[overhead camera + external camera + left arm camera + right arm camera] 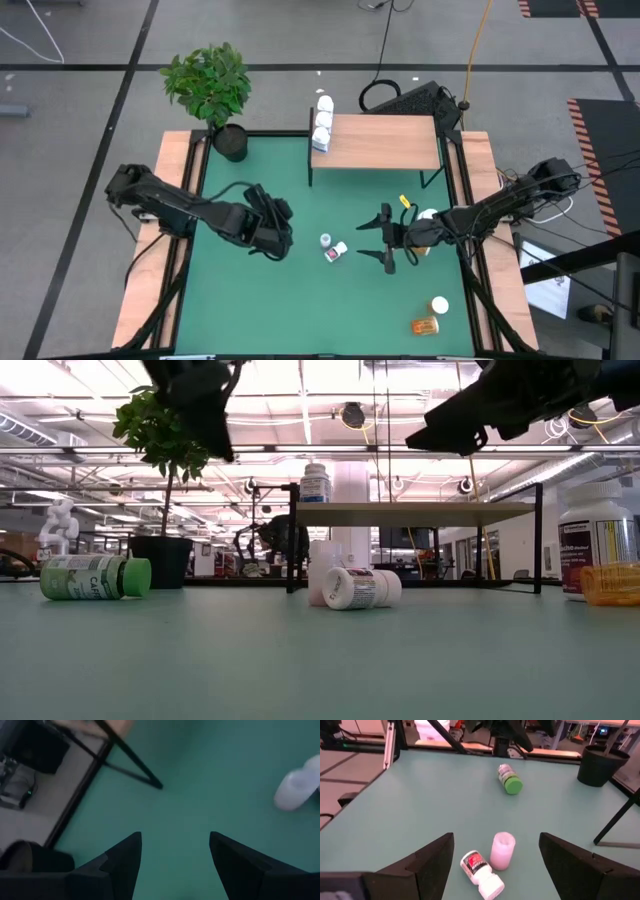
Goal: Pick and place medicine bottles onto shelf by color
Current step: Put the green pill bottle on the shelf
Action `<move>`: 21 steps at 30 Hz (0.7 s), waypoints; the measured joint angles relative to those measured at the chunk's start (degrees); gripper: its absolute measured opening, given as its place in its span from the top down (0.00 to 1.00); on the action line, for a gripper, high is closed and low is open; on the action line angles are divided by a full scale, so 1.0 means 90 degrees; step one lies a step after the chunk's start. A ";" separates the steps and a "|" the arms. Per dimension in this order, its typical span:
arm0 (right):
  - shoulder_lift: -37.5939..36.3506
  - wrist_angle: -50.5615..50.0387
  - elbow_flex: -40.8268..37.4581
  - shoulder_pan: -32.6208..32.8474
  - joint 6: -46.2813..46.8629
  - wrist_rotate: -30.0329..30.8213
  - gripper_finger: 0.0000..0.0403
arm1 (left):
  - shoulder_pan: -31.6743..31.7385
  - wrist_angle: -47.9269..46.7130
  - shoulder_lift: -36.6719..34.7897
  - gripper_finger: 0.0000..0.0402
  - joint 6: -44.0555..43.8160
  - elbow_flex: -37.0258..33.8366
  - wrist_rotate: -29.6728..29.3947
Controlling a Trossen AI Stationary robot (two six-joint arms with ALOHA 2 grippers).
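We've got the right hand spread wide over the desk, with two white bottles just beside it, one upright, one tipped. The left hand is wide too, empty. Three white bottles sit on the shelf.

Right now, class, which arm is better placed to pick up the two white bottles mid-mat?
Probably the right. Its open claw points at the white bottles and frames them in its wrist view. The left claw, also open, sees them only partly, off to the side.
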 joint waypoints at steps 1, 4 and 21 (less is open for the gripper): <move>0.0000 -0.0040 0.0000 0.0000 0.0044 0.0001 0.29 | -0.0004 0.0002 0.0000 0.41 -0.0053 -0.0079 0.0047; -0.0001 -0.0016 -0.0041 0.0000 0.0140 0.0021 0.29 | -0.0004 0.0002 -0.0002 0.41 -0.0121 -0.0287 0.0470; 0.0000 0.0209 -0.0372 0.0000 0.0795 0.0014 0.29 | 0.1276 0.0061 -0.0005 0.41 0.0877 -0.1726 0.3354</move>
